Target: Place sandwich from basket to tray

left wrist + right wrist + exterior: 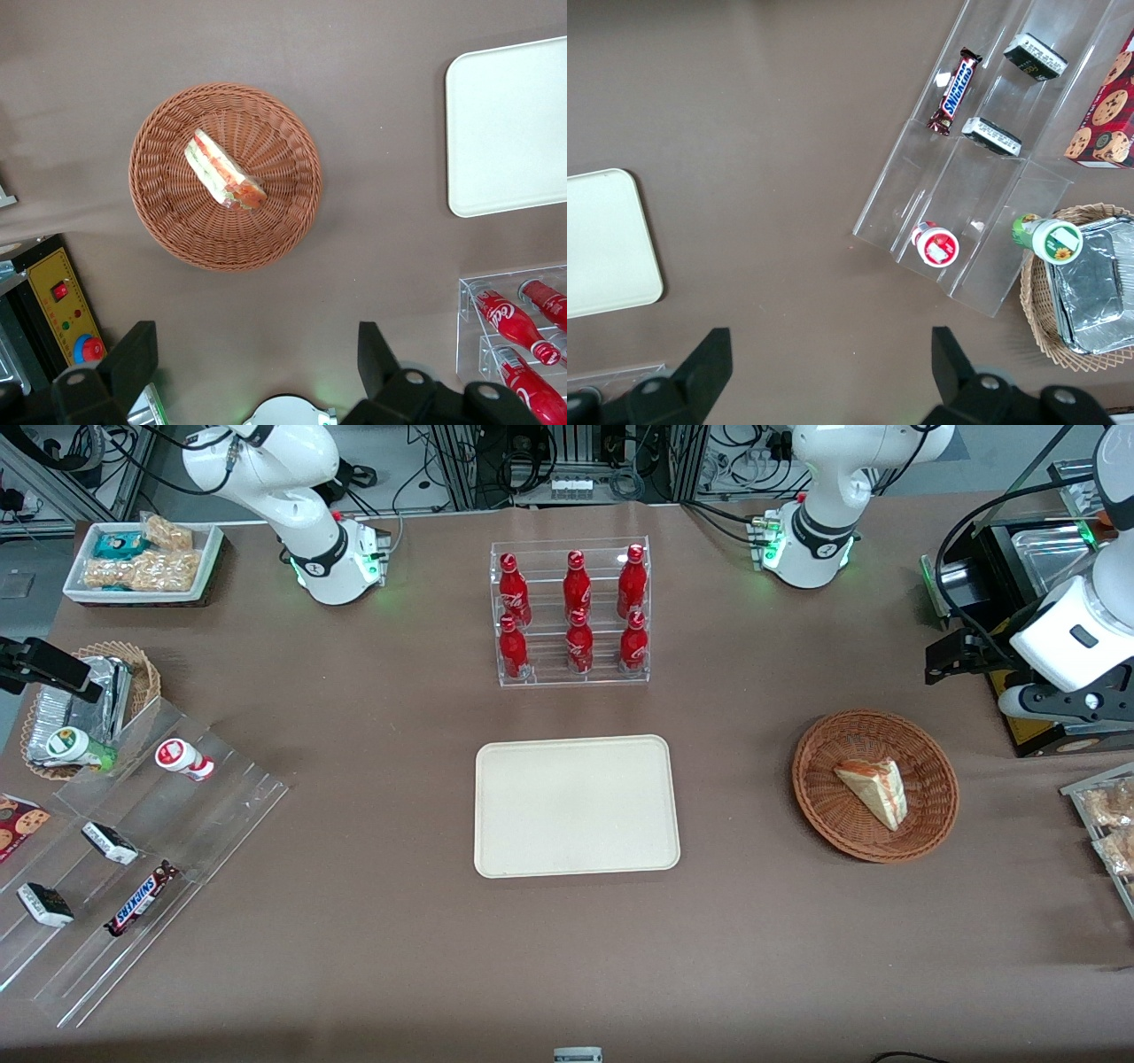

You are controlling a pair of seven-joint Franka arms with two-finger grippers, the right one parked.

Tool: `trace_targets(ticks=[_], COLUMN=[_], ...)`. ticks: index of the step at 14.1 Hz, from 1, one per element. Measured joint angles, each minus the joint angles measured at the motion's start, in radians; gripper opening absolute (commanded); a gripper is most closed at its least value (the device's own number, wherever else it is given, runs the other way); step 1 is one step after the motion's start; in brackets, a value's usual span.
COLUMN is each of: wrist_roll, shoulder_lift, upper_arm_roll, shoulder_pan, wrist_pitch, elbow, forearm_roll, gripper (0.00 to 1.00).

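Sandwich point(223, 171) lying in basket point(168, 226), tray point(576, 806) at basket's 9 o'clock in front view. Pincer point(257, 363) spread apart, raised, well clear. Lower vertically; align fingers across wedge's flat faces; close gently.

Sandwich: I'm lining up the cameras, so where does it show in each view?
Front view: sandwich lies in the basket, toward the working arm's end.
Left wrist view: sandwich in the basket, open pincer above the table.
Right wrist view: not shown.
Shared landmark: tray.
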Motion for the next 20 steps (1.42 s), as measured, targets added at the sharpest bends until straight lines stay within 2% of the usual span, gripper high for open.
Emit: trace_targets(ticks=[8,14,18,20], wrist_roll=[-0.009,-0.051,-0.216,-0.383], shoulder_lift=[0.04,0.07,0.071,0.072], upper_arm_roll=[0.022,0.026,0.024,0.023], shoulder_pan=[0.033,0.082,0.081,0.081], wrist_pitch=[0.011,0.309,0.532,0.636], elbow=[-0.048,-0.315,-0.487,-0.559], forearm_roll=[0.014,0.018,0.045,0.047], gripper=[1.0,1.0,1.0,1.0])
